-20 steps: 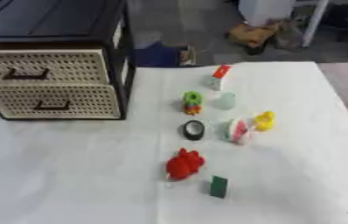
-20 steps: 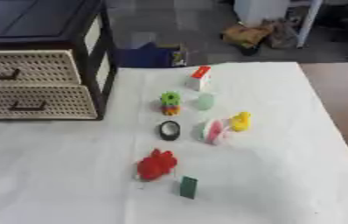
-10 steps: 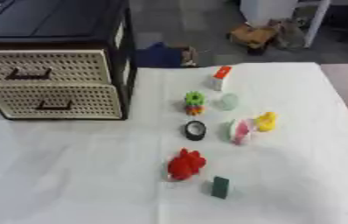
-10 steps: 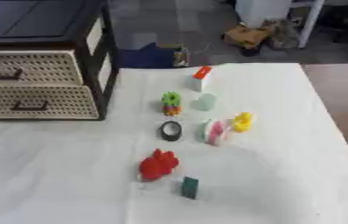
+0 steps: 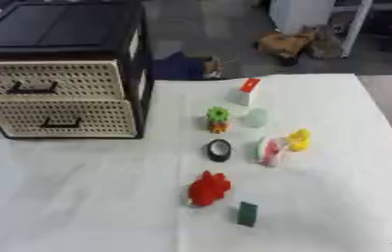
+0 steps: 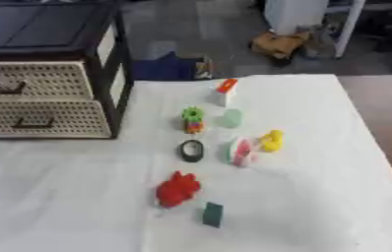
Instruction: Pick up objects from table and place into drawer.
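Note:
A black cabinet (image 5: 61, 69) with two wicker drawers stands at the table's far left; the upper drawer (image 5: 49, 81) is slightly open and the lower drawer (image 5: 61, 118) is closed. On the white cloth lie a red spiky toy (image 5: 208, 188), a dark green block (image 5: 247, 213), a black ring (image 5: 219, 149), a pink and white piece (image 5: 270, 150), a yellow duck (image 5: 299, 139), a green and orange gear toy (image 5: 217, 119), a pale green cup (image 5: 256, 117) and a white carton with a red top (image 5: 247, 90). Neither hand shows in either view.
The white cloth covers the table (image 5: 79, 197); bare cloth stretches in front of the cabinet and along the near edge. Beyond the far edge lie a blue bag (image 5: 178, 66) and a brown object (image 5: 290, 44) on the floor.
The whole picture has shifted slightly downward, so the camera has moved. The objects keep their places on the cloth.

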`<state>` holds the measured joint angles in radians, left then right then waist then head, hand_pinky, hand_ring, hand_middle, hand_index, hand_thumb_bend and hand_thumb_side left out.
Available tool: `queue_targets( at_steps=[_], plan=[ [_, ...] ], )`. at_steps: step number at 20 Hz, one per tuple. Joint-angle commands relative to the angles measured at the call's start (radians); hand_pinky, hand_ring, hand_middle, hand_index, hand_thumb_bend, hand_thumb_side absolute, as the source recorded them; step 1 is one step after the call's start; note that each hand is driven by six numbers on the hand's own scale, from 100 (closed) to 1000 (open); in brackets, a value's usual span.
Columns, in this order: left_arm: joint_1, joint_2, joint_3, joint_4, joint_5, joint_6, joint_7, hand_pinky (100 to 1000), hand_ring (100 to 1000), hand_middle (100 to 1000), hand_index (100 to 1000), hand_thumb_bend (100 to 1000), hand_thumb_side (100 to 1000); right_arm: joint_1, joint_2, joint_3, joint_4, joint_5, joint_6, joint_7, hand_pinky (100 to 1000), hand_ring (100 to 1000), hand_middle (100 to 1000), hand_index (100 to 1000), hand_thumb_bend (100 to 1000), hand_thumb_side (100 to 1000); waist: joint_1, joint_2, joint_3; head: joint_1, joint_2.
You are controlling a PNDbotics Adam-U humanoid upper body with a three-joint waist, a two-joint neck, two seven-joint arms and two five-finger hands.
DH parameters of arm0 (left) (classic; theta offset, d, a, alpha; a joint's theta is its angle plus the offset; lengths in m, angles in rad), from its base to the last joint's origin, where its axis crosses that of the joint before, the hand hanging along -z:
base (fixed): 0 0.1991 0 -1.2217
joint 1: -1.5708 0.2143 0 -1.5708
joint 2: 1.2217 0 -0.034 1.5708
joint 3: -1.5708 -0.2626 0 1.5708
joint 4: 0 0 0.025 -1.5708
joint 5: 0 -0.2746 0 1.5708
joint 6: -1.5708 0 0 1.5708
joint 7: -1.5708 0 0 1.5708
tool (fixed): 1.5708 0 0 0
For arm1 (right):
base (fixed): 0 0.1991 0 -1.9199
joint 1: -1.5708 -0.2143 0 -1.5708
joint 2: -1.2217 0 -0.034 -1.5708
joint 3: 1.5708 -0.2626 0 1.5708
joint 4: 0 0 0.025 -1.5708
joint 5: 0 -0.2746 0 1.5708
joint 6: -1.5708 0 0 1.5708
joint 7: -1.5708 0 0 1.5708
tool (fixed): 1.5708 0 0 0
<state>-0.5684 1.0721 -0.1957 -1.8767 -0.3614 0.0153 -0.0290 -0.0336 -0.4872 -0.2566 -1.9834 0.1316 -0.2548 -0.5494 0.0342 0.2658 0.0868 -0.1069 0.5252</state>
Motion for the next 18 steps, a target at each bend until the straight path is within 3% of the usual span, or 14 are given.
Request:
queue_targets(
  at_steps=[1, 4, 7, 9, 12, 14, 18],
  plan=[
    [-0.031, 0.032, -0.002, 0.018, 0.002, -0.009, -0.05, 100, 100, 100, 847, 100, 1000, -0.003, -0.032, -0.003, -0.017, 0.001, 0.003, 0.002, 670, 637, 637, 846, 100, 1000, 0.0, -0.019, 0.001, 0.0, -0.013],
    [-0.056, 0.025, -0.014, 0.038, -0.002, -0.017, -0.107, 100, 100, 100, 847, 100, 1000, -0.003, -0.033, -0.002, -0.017, 0.001, 0.005, 0.004, 670, 637, 637, 845, 100, 1000, 0.001, -0.02, 0.001, 0.001, -0.013],
    [-0.11, 0.004, 0.042, 0.023, 0.007, -0.012, -0.393, 100, 100, 100, 852, 100, 1000, 0.002, -0.032, -0.003, -0.017, 0.002, 0.006, 0.004, 671, 637, 637, 845, 100, 1000, 0.0, -0.023, 0.007, -0.005, -0.01],
    [-0.131, -0.004, 0.064, 0.01, 0.02, -0.005, -0.503, 100, 100, 100, 857, 100, 1000, 0.003, -0.031, -0.003, -0.017, 0.002, 0.007, 0.004, 671, 637, 636, 845, 100, 1000, -0.001, -0.024, 0.01, -0.006, -0.008],
    [-0.152, -0.013, 0.061, 0.015, 0.037, 0.005, -0.586, 100, 100, 100, 870, 100, 1000, 0.004, -0.031, -0.002, -0.017, 0.003, 0.009, 0.005, 671, 636, 635, 844, 100, 1000, -0.001, -0.026, 0.011, -0.006, -0.006],
    [-0.172, -0.019, 0.053, 0.033, 0.037, 0.013, -0.634, 100, 100, 100, 827, 100, 1000, 0.005, -0.031, -0.002, -0.017, 0.003, 0.01, 0.007, 671, 636, 635, 844, 100, 1000, -0.001, -0.026, 0.01, -0.006, -0.004],
    [-0.227, -0.04, 0.039, 0.083, 0.022, 0.009, -0.72, 100, 100, 100, 868, 100, 1000, 0.006, -0.031, -0.001, -0.017, 0.003, 0.012, 0.007, 672, 637, 635, 844, 100, 1000, -0.002, -0.028, 0.011, -0.004, -0.001]
  ],
)
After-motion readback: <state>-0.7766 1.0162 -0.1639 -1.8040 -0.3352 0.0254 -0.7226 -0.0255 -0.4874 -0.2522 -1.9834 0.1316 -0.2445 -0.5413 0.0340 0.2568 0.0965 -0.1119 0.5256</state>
